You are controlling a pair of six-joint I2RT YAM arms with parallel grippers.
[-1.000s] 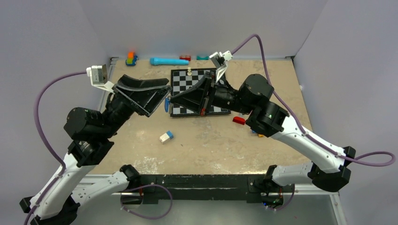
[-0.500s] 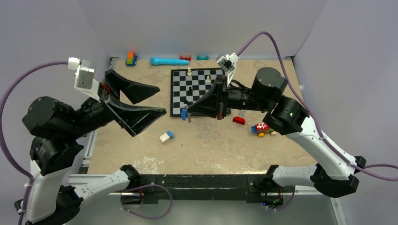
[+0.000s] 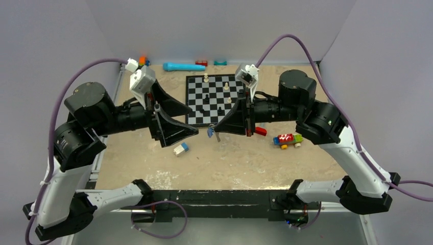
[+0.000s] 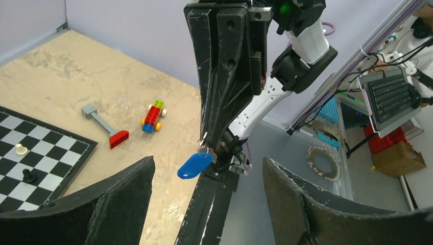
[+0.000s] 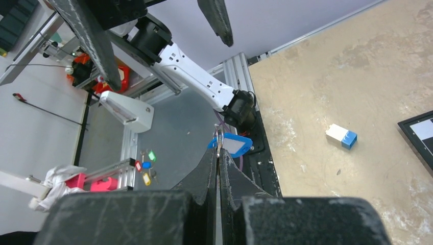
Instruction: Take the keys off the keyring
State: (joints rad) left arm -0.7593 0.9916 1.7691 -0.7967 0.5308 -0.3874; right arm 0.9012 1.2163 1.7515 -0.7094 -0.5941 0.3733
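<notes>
Key: the plain metal key, beside a separate blue plastic key tag, hangs in the air from a thin metal keyring (image 4: 202,145) at the tips of the right gripper. In the top view it shows between the two grippers, over bare tabletop just in front of the chessboard's near edge.
Key tag: the right wrist view shows a white panel set in the blue frame.
Keyring: it is caught between the right gripper's fingertips, and the key is threaded on it.
Right gripper (image 5: 218,162): its black fingers are pressed together, pinching the keyring. The key dangles just beside the tips.
Left gripper (image 3: 194,122): its black fingers are spread wide with nothing between them. The tips point toward the right gripper, near the key but apart from it.
Table: the sandy, mottled tabletop (image 3: 235,158) is walled by pale purple panels.
Chessboard: the black-and-white chessboard (image 3: 196,87) lies flat behind the grippers. A few small black and white pieces stand on it.
Block: the blue-and-white block (image 3: 180,148) lies on the table near the left gripper's lower finger, apart from the key.
Toy car: the car built of red, green, blue and yellow bricks (image 3: 287,140) sits on the table under the right arm.
Hammer-like toy: the grey-handled piece with a red head (image 4: 110,130) lies just beside the car.
Far edge: the turquoise cylinder (image 3: 184,67) lies along the back wall.
</notes>
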